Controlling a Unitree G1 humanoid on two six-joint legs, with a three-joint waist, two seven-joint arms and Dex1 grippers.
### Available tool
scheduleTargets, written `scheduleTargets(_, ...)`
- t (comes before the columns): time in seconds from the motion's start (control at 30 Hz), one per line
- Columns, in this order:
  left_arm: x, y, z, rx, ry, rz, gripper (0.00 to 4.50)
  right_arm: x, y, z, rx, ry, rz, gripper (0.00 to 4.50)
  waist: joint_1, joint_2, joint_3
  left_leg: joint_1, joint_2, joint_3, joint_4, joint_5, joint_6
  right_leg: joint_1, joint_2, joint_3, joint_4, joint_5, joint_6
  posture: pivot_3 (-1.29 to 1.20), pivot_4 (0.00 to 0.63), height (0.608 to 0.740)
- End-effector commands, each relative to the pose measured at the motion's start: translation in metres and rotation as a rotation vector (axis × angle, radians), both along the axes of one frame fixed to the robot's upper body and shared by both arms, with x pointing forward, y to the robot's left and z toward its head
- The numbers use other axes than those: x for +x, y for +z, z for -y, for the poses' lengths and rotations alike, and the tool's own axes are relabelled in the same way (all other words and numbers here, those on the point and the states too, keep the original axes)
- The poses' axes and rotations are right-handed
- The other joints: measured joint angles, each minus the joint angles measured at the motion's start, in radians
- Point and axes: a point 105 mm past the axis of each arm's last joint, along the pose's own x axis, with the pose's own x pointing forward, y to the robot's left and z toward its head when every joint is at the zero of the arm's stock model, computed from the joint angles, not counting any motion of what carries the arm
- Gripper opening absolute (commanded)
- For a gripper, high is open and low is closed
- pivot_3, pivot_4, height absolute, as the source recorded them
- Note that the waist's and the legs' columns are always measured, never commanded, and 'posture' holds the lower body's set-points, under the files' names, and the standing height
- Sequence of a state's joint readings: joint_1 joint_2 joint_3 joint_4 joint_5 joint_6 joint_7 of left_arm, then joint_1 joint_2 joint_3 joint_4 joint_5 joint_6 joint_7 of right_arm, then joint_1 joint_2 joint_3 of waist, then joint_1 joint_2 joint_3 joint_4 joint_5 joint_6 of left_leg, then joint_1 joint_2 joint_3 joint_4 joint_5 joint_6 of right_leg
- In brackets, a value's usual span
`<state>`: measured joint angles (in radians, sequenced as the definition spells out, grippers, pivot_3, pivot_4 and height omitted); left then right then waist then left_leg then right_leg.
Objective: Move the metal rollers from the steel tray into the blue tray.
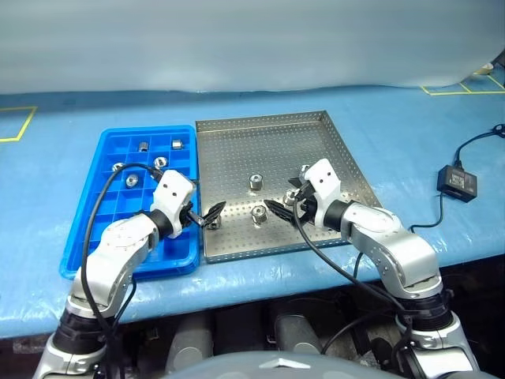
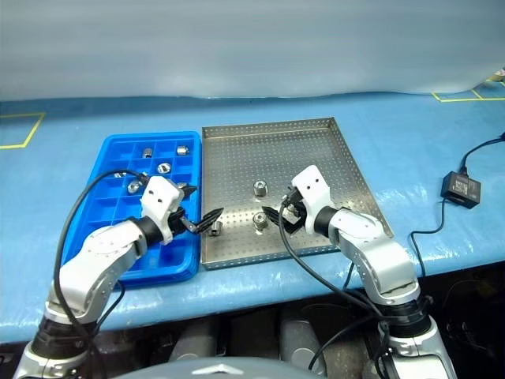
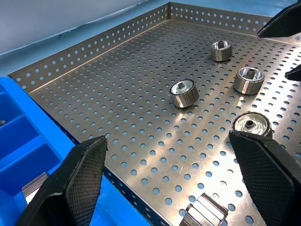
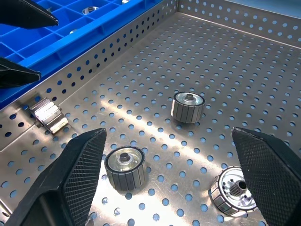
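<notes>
The steel tray (image 1: 260, 142) lies in the middle of the table, with the blue tray (image 1: 83, 233) against its left side. Several metal rollers stand on the perforated floor, among them one (image 1: 256, 181) at the centre and another (image 1: 258, 213) nearer the front. One roller (image 4: 47, 115) lies on its side by the tray's left rim. Several more rollers (image 1: 160, 162) sit in the blue tray's far compartments. My left gripper (image 1: 211, 215) hangs open over the steel tray's front left corner. My right gripper (image 1: 278, 209) faces it, open, beside a roller (image 4: 235, 190). Neither holds anything.
A small black box (image 1: 458, 183) with a cable lies on the blue table cover to the right of the steel tray. Yellow tape marks (image 1: 20, 125) sit at the far left and far right. The table's front edge runs just below both trays.
</notes>
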<state>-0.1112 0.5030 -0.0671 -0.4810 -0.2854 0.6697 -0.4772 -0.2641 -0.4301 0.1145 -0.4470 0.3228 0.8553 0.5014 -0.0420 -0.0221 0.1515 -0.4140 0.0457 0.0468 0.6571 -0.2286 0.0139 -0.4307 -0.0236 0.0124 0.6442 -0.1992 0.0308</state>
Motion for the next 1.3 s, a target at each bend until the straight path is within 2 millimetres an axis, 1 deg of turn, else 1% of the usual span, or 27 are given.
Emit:
scheduleTargets(0.03,-0.004,0.012,0.006,0.017,-0.037,0.046,4.5,-0.002,0.013,-0.003,0.01,0.031,0.052,4.49,0.001,0.0,0.0,0.0,0.0,0.0,0.0,0.0,0.0,0.0,0.0,0.0,0.0,0.0,0.0,-0.06,0.15,0.74)
scheduleTargets(0.23,-0.003,0.012,0.004,0.055,-0.06,0.047,4.5,-0.004,0.009,0.0,-0.004,0.041,0.037,4.49,0.002,0.0,0.0,0.0,0.0,0.0,0.0,0.0,0.0,0.0,0.0,0.0,0.0,0.0,0.0,-0.07,0.15,0.74)
scheduleTargets(0.5,-0.002,0.014,0.012,0.164,-0.184,0.045,4.5,-0.007,0.008,-0.009,0.01,0.067,0.038,4.49,0.001,0.0,0.0,0.0,0.0,0.0,0.0,0.0,0.0,0.0,0.0,0.0,0.0,0.0,0.0,-0.08,0.15,0.74)
scheduleTargets(0.6,-0.003,0.015,0.012,0.231,-0.252,0.04,4.5,-0.009,0.008,-0.013,0.01,0.086,0.038,4.49,-0.002,0.0,0.0,0.0,0.0,0.001,0.0,0.0,0.0,-0.001,0.0,0.0,0.0,0.0,0.0,-0.1,0.15,0.74)
scheduleTargets(0.7,-0.001,0.018,0.009,0.299,-0.301,0.041,4.5,-0.01,0.007,-0.015,0.007,0.098,0.038,4.49,-0.008,0.0,0.0,0.0,0.0,0.001,0.0,0.0,0.0,-0.001,0.0,0.0,0.0,0.0,0.0,-0.12,0.15,0.74)
scheduleTargets(0.8,0.004,0.022,0.005,0.43,-0.388,0.05,4.5,-0.009,0.007,-0.016,0.01,0.098,0.042,4.49,-0.011,0.0,0.0,0.0,0.0,0.001,0.0,0.0,0.0,-0.001,0.0,0.0,0.0,0.0,0.0,-0.12,0.15,0.74)
scheduleTargets(0.87,0.006,0.022,0.005,0.48,-0.434,0.048,4.5,-0.01,0.007,-0.018,0.015,0.102,0.043,4.49,-0.015,0.0,0.0,-0.001,0.0,0.001,0.0,0.0,0.0,-0.001,0.0,0.0,0.0,0.0,0.0,-0.11,0.15,0.74)
scheduleTargets(1.0,0.014,0.016,0.013,0.598,-0.585,0.014,4.5,-0.016,0.005,-0.028,0.031,0.142,0.045,4.49,-0.017,0.0,0.0,-0.001,0.0,0.001,0.0,0.0,0.0,0.0,0.0,0.0,-0.001,0.0,0.0,-0.13,0.15,0.74)
scheduleTargets(1.1,0.02,0.008,0.015,0.655,-0.64,-0.018,4.5,-0.018,0.006,-0.033,0.046,0.153,0.052,4.49,-0.024,0.0,0.0,-0.001,0.0,0.001,0.0,0.0,0.001,-0.001,0.0,0.0,-0.001,0.0,0.0,-0.15,0.15,0.74)
scheduleTargets(1.2,0.02,-0.005,0.01,0.726,-0.697,-0.069,4.5,-0.02,0.008,-0.035,0.056,0.15,0.058,4.49,-0.033,0.0,0.0,-0.001,0.0,0.002,0.0,-0.001,0.001,-0.001,0.001,0.001,0.0,0.0,0.0,-0.17,0.15,0.74)
scheduleTargets(1.3,0.02,-0.014,0.003,0.795,-0.734,-0.1,4.5,-0.02,0.008,-0.033,0.057,0.139,0.064,4.49,-0.039,0.0,0.0,-0.001,0.0,0.002,0.0,-0.001,0.001,-0.002,0.001,0.001,0.0,0.0,0.0,-0.18,0.15,0.74)
